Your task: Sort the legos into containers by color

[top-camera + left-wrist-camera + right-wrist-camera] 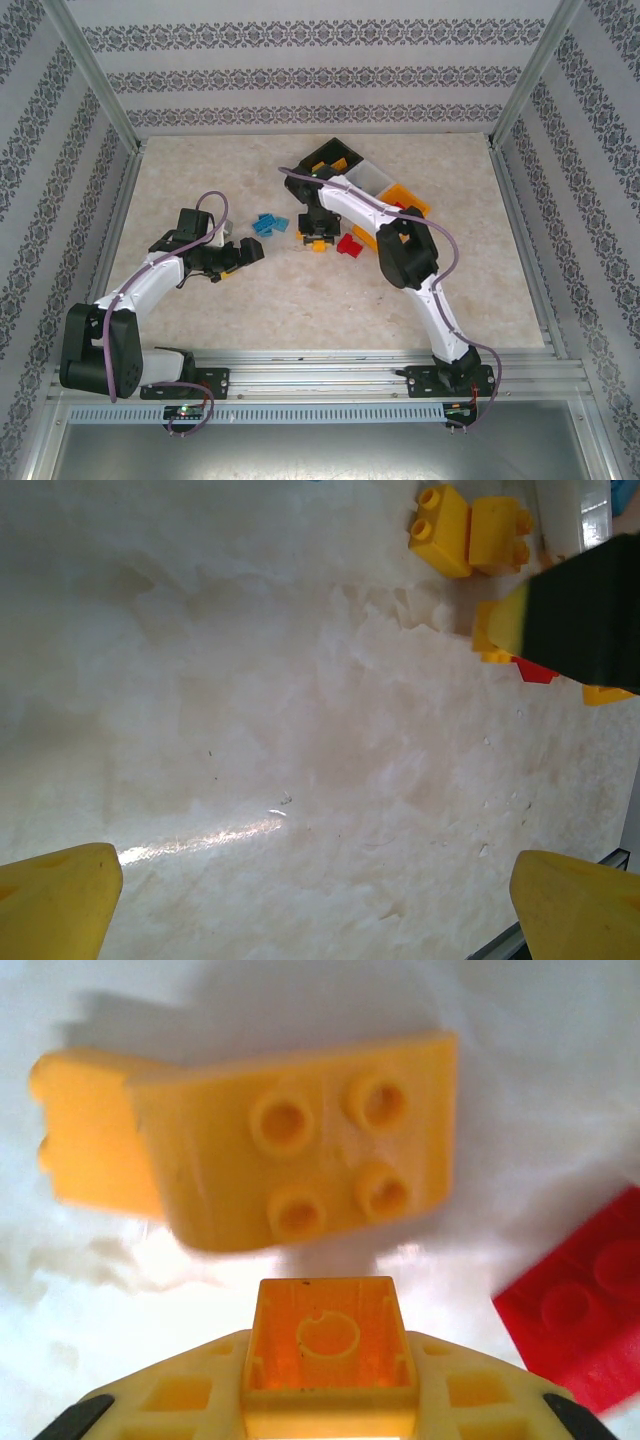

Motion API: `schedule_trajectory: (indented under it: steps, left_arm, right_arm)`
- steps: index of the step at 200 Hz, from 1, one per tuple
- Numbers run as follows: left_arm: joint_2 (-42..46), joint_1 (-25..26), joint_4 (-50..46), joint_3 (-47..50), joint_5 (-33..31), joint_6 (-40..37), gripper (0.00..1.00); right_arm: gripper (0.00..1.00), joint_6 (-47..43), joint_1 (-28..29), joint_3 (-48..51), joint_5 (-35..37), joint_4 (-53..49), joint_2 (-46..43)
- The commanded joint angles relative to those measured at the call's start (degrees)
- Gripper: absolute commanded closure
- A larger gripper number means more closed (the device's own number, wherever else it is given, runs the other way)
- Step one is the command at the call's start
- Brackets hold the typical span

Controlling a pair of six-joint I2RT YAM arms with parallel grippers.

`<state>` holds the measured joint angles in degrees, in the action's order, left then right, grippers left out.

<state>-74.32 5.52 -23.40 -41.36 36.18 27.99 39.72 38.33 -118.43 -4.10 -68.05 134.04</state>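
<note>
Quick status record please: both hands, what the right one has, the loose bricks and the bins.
left hand: open, holding nothing, over bare table
right hand: shut on orange brick, hollow side toward its camera
beside right hand: orange-yellow brick and red brick, both on the table
blue bricks: loose cluster between the two hands
bins: black bin, white-grey bin, orange-yellow bin, in a row

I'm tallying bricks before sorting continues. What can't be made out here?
- Inside the containers: top view, right arm partly covers them.
- Red brick: right wrist view, cut by right edge.
- Orange brick between the right fingers: right wrist view, studs hidden.
- Red brick beside those fingers: left wrist view, mostly covered.
</note>
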Motion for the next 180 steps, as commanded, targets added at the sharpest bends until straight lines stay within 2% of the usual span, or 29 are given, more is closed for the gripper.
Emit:
schedule_trajectory:
  steps: [1,27,52,85,107,137,180]
  left_arm:
    - [-0.28,-0.16,1.16,-0.21,0.81,-1.0,0.0]
    - [-0.52,-0.16,1.5,-0.13,1.15,-0.83,0.0]
    - [-0.9,-0.16,1.68,-0.04,1.42,-0.7,0.0]
    - [-1.08,-0.07,1.64,0.03,1.43,-0.74,0.0]
    - [-1.39,0.02,2.3,0.16,2.31,-0.71,0.0]
    - [-2.16,0.88,7.25,1.34,7.46,0.62,0.0]
    - [-1.86,2.35,13.95,3.09,12.13,2.99,0.0]
  right_arm:
    - [0.72,4.39,-1.5,2.91,-4.13,3.48,-7.9]
    - [0.72,10.67,-4.71,8.27,-8.9,9.72,-13.58]
    - [0.72,19.15,-8.62,14.43,-13.72,20.94,-18.22]
    - [0.72,28.26,-12.66,17.68,-16.47,33.4,-19.87]
    - [0.72,31.99,-14.29,15.6,-16.02,37.6,-17.79]
    - [0.72,37.0,-15.77,11.49,-16.22,42.21,-12.95]
    - [0.71,37.68,-17.39,-1.27,-16.1,38.25,-3.84]
